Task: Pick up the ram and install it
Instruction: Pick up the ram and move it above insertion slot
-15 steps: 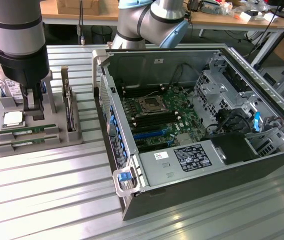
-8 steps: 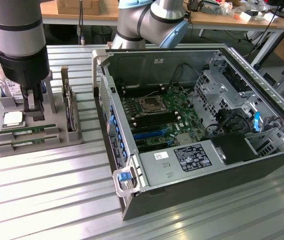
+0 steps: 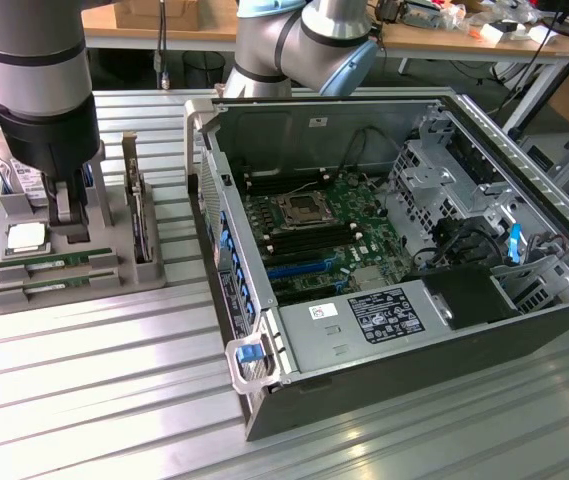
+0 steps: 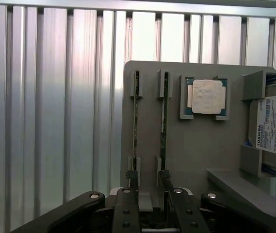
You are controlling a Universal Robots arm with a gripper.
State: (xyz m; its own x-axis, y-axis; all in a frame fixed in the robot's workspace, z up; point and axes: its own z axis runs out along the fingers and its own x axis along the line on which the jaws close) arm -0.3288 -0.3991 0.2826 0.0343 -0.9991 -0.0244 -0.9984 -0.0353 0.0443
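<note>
Over tray (image 4: 191,145), claw (image 4: 148,177) spread, ram (image 4: 163,121) end hidden

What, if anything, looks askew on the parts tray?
Nothing stands out: the outer ram stick and the inner ram stick stand straight in their slots, and the processor lies flat in its recess.

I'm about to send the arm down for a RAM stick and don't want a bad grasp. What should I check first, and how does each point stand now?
1. Fingers open and holding nothing: ok.
2. RAM stick and second RAM stick on edge in the gray holder: ok.
3. Fingers lined up on one stick alone: cannot tell; both stick ends lie close to the gap.
4. Computer case open on top: ok.
5. Memory slots on the motherboard look empty: ok.
6. Slot latches open: cannot tell.
</note>
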